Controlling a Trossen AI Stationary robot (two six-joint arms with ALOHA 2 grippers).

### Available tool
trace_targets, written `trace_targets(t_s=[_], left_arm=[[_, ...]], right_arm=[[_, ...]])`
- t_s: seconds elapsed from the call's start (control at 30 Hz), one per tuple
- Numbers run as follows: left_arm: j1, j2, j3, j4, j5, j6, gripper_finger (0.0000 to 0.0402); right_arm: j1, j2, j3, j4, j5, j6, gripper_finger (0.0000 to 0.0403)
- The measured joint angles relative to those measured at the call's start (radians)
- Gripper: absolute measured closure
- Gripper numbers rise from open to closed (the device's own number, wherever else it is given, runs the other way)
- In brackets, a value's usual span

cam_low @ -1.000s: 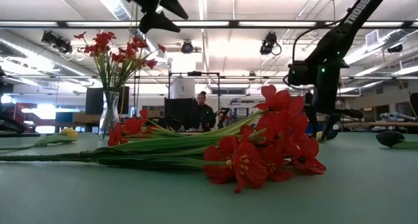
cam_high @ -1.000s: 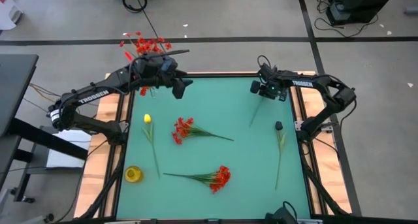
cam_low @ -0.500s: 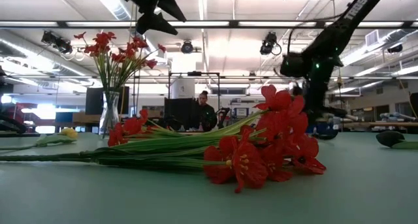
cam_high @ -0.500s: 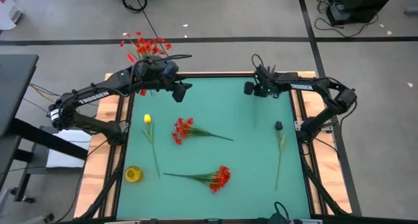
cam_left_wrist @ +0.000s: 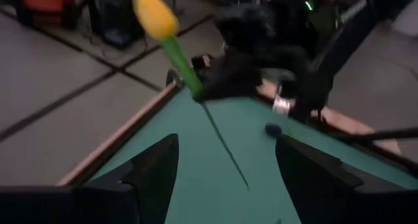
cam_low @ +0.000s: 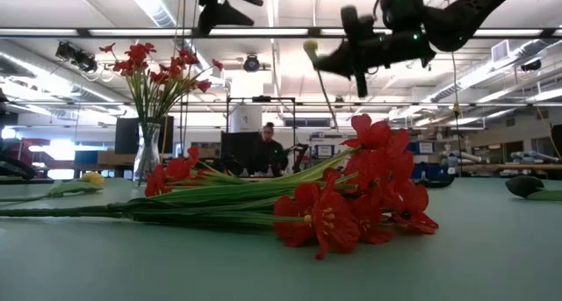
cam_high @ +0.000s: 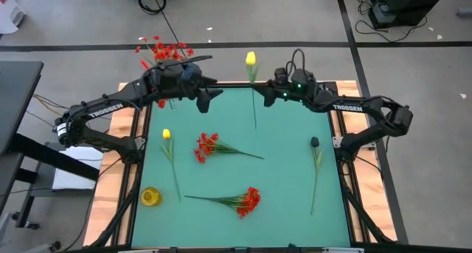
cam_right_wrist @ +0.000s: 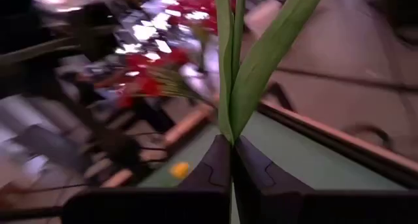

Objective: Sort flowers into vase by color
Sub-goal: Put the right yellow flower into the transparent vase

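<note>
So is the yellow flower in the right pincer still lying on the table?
No: in the high view the right pincer holds the yellow flower aloft by its stem.

Bright, even ceiling strip lights (cam_low: 154, 7) glare in the low view; both wrist views are motion-blurred and dimmer.

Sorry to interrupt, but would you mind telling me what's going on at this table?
The robot is sorting fake flowers by colour. Its right claw is shut on the stem of a yellow tulip, held up over the table's far edge. The left claw is open, in the air beside the vase that holds red flowers. Two red sprays and more tulips lie on the green table.
</note>
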Motion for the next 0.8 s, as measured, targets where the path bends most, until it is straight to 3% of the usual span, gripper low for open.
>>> trace_targets(t_s=[0.2, 0.43, 0.8], left_arm=[[-0.003, 0.046, 0.0, 0.124, 0.054, 0.087, 0.0141], [-0.006, 0.108, -0.001, 0.25, 0.059, 0.058, 0.0141], [-0.01, 0.13, 0.0, 0.374, 0.103, 0.05, 0.0169]], right_arm=[[0.062, 0.006, 0.11, 0.011, -0.071, -0.137, 0.0396], [0.101, 0.013, 0.227, -0.089, -0.092, -0.302, 0.0394], [0.11, 0.013, 0.249, -0.136, -0.121, -0.419, 0.0392]])
